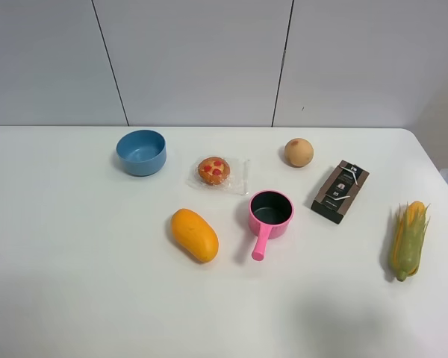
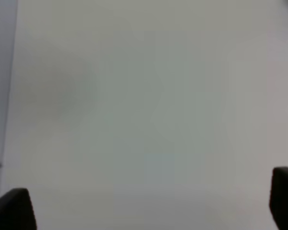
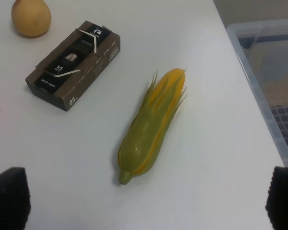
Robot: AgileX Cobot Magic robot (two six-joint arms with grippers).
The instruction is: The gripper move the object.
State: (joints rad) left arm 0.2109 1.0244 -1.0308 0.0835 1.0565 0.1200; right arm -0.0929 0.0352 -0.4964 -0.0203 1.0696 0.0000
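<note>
The pink toy saucepan (image 1: pixel 270 211) stands upright near the middle of the white table (image 1: pixel 75 283), its short handle (image 1: pixel 260 243) pointing toward the front edge. Its inside is dark and empty. Neither arm shows in the exterior high view. The left gripper (image 2: pixel 148 206) shows only as two black fingertips (image 2: pixel 12 210) set wide apart over bare table, open and empty. The right gripper (image 3: pixel 145 201) is also open and empty, its fingertips (image 3: pixel 7 197) wide apart, above the table near the corn. The saucepan is out of the left wrist view, and only a sliver of it shows at the left edge of the right one.
A blue bowl (image 1: pixel 142 152), a wrapped pastry (image 1: pixel 215 171), a mango (image 1: pixel 194 234), a round fruit (image 1: pixel 299 152), a dark box (image 1: pixel 340 192) and a corn cob (image 1: pixel 408 239) lie around the saucepan. A clear plastic bin (image 3: pixel 273 72) stands beyond the table's right edge.
</note>
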